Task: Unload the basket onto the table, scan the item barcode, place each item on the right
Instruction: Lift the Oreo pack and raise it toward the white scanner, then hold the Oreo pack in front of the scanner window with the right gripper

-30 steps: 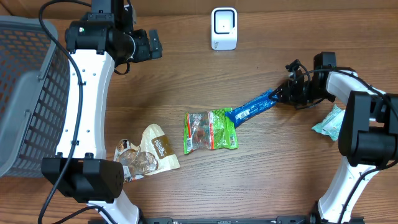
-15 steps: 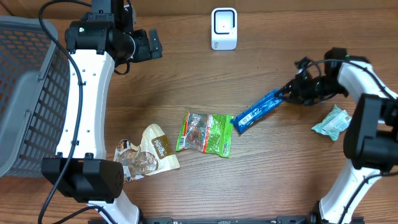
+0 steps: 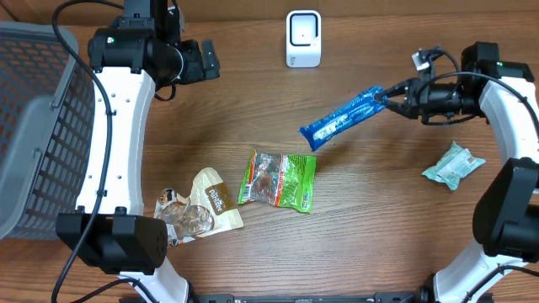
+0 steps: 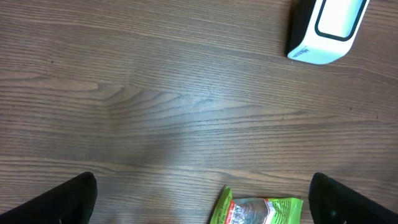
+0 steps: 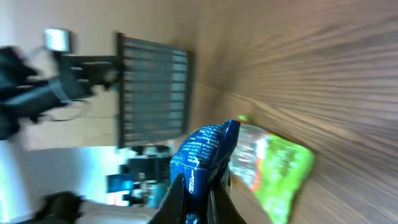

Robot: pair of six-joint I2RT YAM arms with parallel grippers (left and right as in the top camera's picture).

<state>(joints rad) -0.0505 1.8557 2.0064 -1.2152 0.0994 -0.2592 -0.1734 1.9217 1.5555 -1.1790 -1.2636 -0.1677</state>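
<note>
Right claw [image 3: 389,97] and blue packet [image 3: 344,118]: the claw is pinched shut on the packet's right end. The packet sticks out leftward and seems to hang clear of the surface, right of centre. The step in hand reads as carrying the item to be scanned.
Scanner [image 3: 303,38]: it stands at the far edge, centre, far and left of the packet's free end. The next move likely calls for swinging the packet further that way and turning its barcode face to the scanner's window. Which face bears the barcode cannot be told here, so a wrist roll may be needed.
Surface [image 3: 379,236]: bare wood lies between the packet and the scanner, and nothing blocks that path.
Basket [image 3: 34,126]: at the left edge, well apart from the work.
Left claw [image 3: 209,61]: spread wide with nothing in it, hovering far left. It is left of the scanner and apart from it, so not in the way.
Green packet [image 3: 280,178]: flat at centre, nearer than the held packet and apart from it.
Tan packet [image 3: 212,202]: near left, touching a clear packet [image 3: 181,217] beside it.
Pale teal packet [image 3: 453,164]: near right, below the right arm. It could be brushed only if the arm drops.
</note>
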